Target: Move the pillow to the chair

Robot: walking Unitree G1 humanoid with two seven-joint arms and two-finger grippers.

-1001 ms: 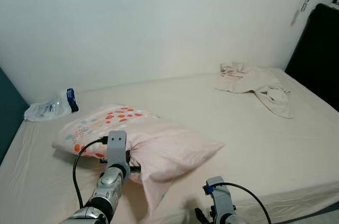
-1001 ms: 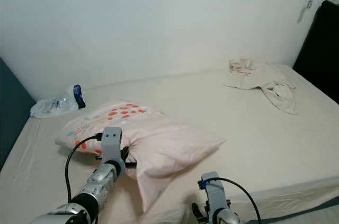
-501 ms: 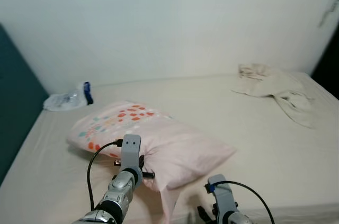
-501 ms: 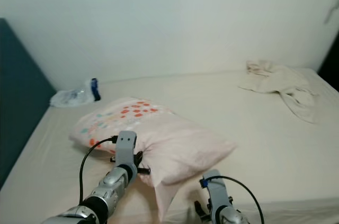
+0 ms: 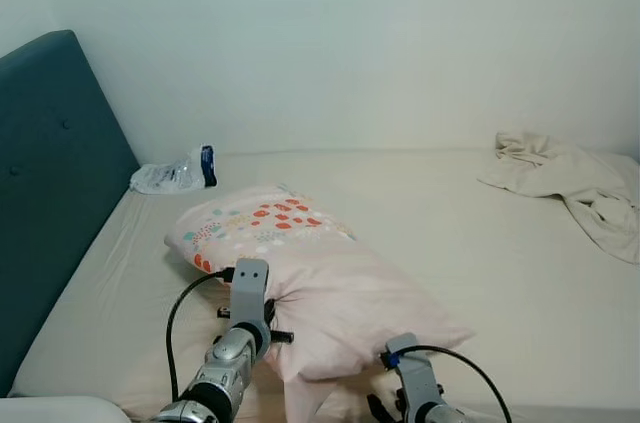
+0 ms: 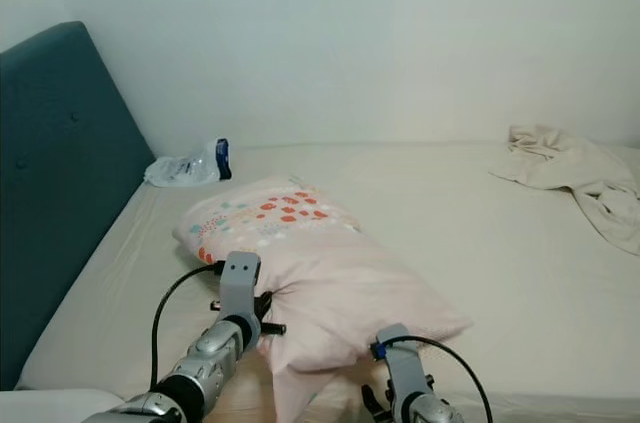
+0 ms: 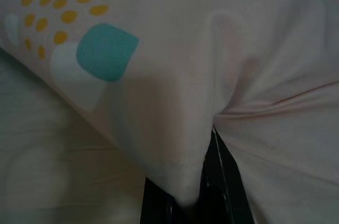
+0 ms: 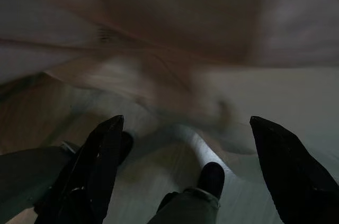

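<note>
The pink pillow [image 5: 320, 288], dotted with colours at its far end, lies on the bed near the front edge. My left gripper [image 5: 268, 315] is shut on its near left edge. In the left wrist view the black fingers [image 7: 220, 181] pinch a fold of the pillow fabric [image 7: 175, 75]. My right gripper [image 8: 193, 166] is open just under the pillow's front corner, with its wrist [image 5: 410, 383] showing at the bed's edge. Blurred pillow fabric [image 8: 159, 33] hangs beyond its spread fingers.
A teal headboard [image 5: 50, 173] stands at the left. A clear plastic bag with a blue label [image 5: 178, 175] lies by the wall. A crumpled beige cloth [image 5: 570, 178] lies at the far right of the bed [image 5: 470, 233]. The wall runs behind it.
The camera has turned left, bringing the headboard into view. My left gripper stays shut on the pillow, and the right gripper stays low at the bed's edge.
</note>
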